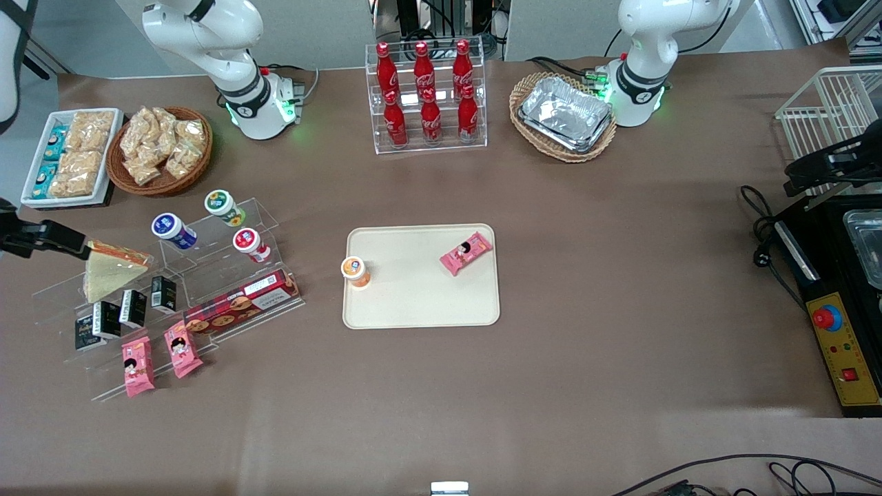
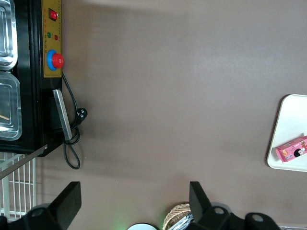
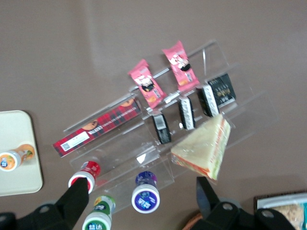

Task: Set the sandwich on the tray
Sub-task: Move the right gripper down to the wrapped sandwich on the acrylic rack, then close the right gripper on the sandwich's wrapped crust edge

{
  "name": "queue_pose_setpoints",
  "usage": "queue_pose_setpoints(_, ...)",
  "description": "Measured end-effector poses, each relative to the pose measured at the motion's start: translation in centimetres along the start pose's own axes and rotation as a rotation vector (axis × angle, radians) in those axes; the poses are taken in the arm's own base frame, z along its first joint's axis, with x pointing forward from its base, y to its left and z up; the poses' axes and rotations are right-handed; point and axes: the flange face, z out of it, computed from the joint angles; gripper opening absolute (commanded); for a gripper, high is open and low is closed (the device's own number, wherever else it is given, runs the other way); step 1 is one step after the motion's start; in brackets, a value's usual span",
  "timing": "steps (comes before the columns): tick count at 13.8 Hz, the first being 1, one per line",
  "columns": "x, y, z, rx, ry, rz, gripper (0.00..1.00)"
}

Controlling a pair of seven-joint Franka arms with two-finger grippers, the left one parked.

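The sandwich (image 1: 110, 271) is a clear-wrapped triangular wedge with pale bread and an orange-red filling edge. It leans on the clear acrylic stand (image 1: 207, 262) at the working arm's end of the table, and also shows in the right wrist view (image 3: 204, 146). The cream-beige tray (image 1: 420, 303) lies mid-table and holds an orange-capped cup (image 1: 355, 270) and a pink snack packet (image 1: 466, 253); a corner of it shows in the right wrist view (image 3: 17, 143). My right gripper (image 1: 48, 235) hovers above the table beside the sandwich. In the wrist view the gripper (image 3: 142, 199) is open and empty.
The stand also carries a blue-capped bottle (image 3: 145, 194), green and red-capped ones, small black packs (image 1: 127, 308), a red biscuit box (image 1: 241, 303) and pink packets (image 1: 158, 357). A cola bottle rack (image 1: 426, 96), wicker baskets (image 1: 162, 148), foil trays (image 1: 566, 114) and a white snack tray (image 1: 69, 155) stand farther from the camera.
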Motion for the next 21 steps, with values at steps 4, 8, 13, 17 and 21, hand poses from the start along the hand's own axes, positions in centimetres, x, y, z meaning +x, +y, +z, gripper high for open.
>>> queue_pose_setpoints(4, -1.6, 2.8, 1.0, -0.004, -0.087, 0.283, 1.00)
queue_pose_setpoints(8, -2.6, 5.2, 1.7, -0.015, -0.124, 0.427, 1.00)
queue_pose_setpoints(13, -3.3, 10.0, 6.7, -0.012, -0.119, 0.514, 1.00)
queue_pose_setpoints(17, -4.7, 10.7, 11.3, 0.004, -0.075, 0.528, 1.00)
queue_pose_setpoints(21, -4.9, 10.5, 15.3, 0.006, -0.027, 0.528, 1.00)
